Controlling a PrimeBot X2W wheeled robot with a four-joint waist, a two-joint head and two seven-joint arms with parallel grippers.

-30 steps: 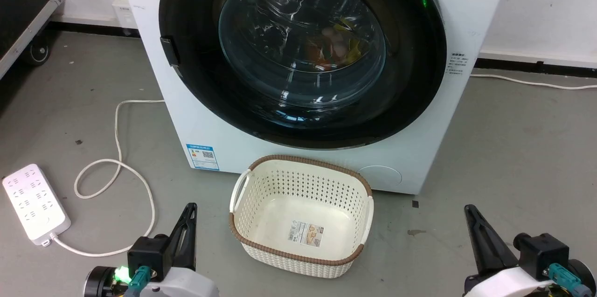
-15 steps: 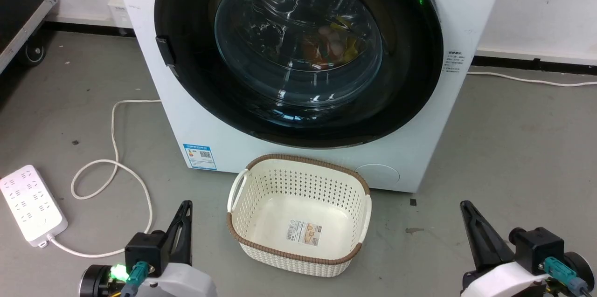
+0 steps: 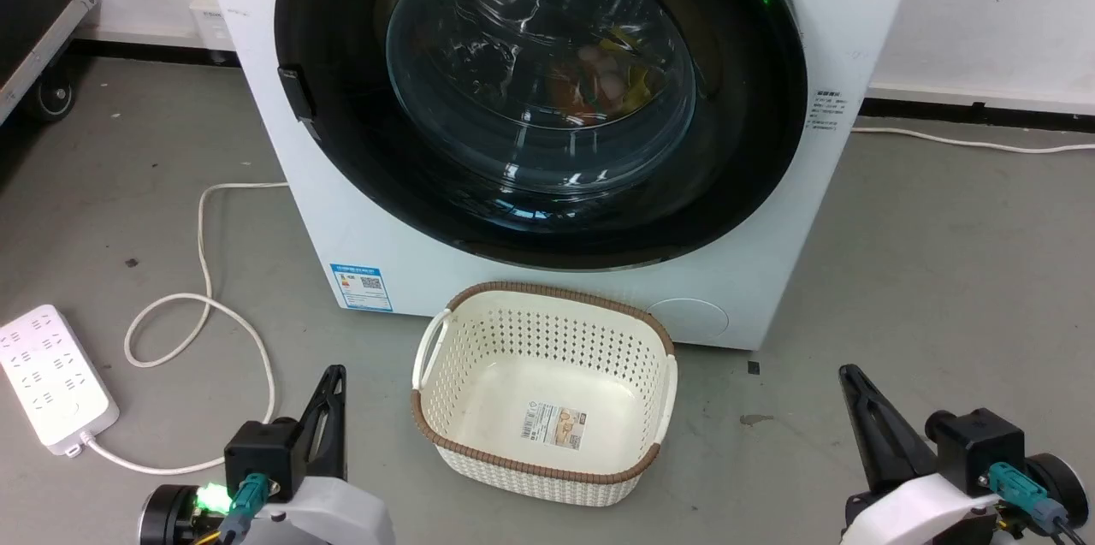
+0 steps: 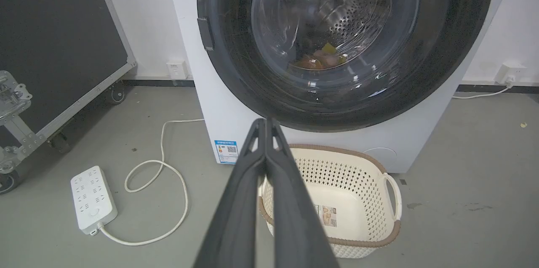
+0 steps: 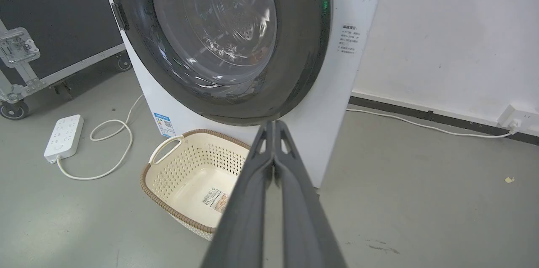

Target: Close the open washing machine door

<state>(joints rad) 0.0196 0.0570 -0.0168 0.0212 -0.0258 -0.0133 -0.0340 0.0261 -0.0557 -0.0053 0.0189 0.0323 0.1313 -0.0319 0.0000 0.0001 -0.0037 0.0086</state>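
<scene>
A lab or workshop is suggested: a washing machine [image 3: 359, 220] is stood on bare grey floor [image 3: 941, 271], a wheeled flight case [image 4: 63, 41] is parked at the left, and a power strip [image 3: 51, 378] is laid loose.

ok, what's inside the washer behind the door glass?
Through the washing machine door: perforated steel drum, with a small orange-yellow-pink heap at its bottom. Glare and the black rim hide the rest.

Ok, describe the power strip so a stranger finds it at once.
Find the big white washing machine. On the grey floor to its left in the head view, a looping white cord ends at the power strip. It is a flat white slab with rows of sockets, unlike the perforated cream basket.
</scene>
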